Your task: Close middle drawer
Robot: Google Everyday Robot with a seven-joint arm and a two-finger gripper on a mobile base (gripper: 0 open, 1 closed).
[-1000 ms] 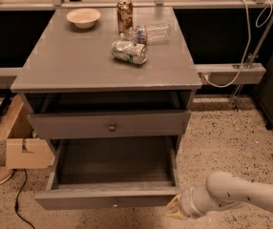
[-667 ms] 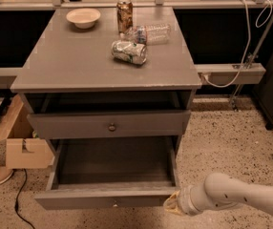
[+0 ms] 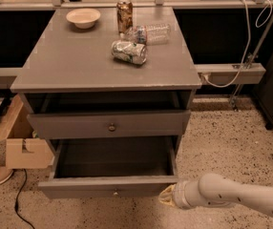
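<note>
Camera view | middle drawer [image 3: 79,187] open | fingers [image 3: 166,195] together at front's right end

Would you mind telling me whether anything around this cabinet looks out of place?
The middle drawer is pulled far out and looks empty; the gripper sits by the right end of its front. On the cabinet top, one can and a clear bottle lie on their sides, while another can stands upright.
</note>
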